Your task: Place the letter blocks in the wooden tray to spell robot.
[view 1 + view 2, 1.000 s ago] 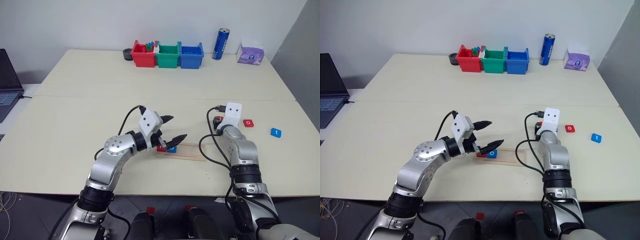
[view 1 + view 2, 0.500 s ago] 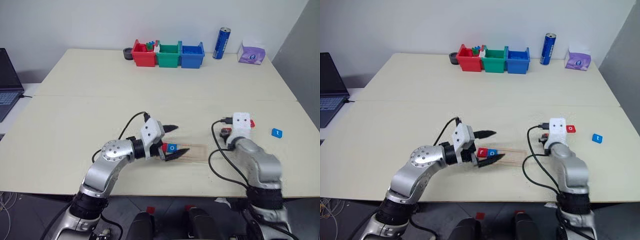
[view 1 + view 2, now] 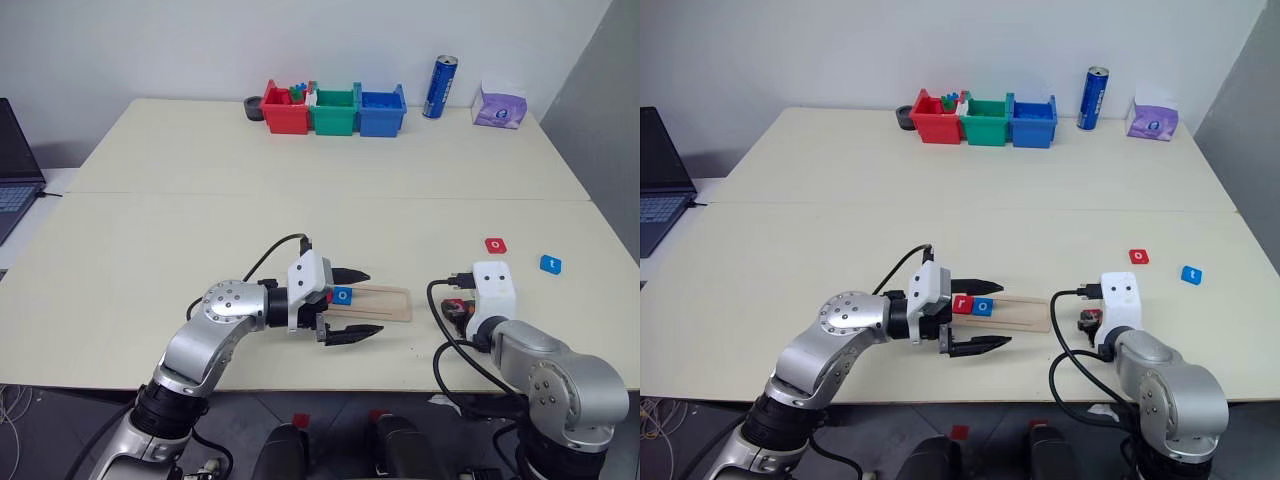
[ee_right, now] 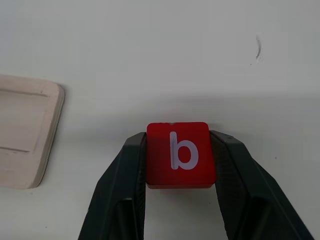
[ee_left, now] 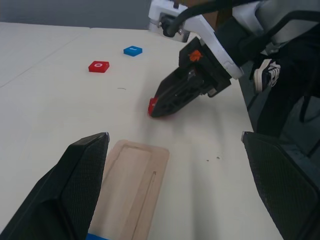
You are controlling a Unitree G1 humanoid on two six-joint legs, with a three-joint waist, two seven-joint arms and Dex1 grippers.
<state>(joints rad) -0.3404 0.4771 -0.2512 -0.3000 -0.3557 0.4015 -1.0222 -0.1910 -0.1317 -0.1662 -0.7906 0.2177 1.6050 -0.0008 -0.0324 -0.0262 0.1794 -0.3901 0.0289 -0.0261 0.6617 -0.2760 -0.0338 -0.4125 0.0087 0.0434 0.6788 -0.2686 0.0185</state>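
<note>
1. The right gripper [image 4: 180, 165] is closed on a red block marked "b" [image 4: 180, 154], one black finger pressed against each side of the tile. It holds the tile at the tabletop, just beyond the right end of the wooden tray [image 3: 1015, 312].
2. The left gripper [image 3: 975, 315] has its two black fingers spread wide and holds nothing. One finger reaches over the far edge of the tray, the other lies on the near side of it, so the tray's left part sits between them.
3. In the tray's left end sit a red "r" block [image 3: 961, 303] and, touching it on the right, a blue "o" block [image 3: 982, 306]. The rest of the groove to the right is bare wood.
4. On the cream table [image 3: 200, 200], to the right and farther from the robot, lie a red "o" block [image 3: 495, 245] and a blue "t" block [image 3: 551, 264], near each other but apart.
5. Along the far edge stand a red bin [image 3: 285, 110], a green bin [image 3: 335, 112] and a blue bin [image 3: 383, 112] side by side, then a blue can [image 3: 440, 87] and a purple tissue pack [image 3: 501, 106]. A laptop [image 3: 15, 165] is at the far left.
</note>
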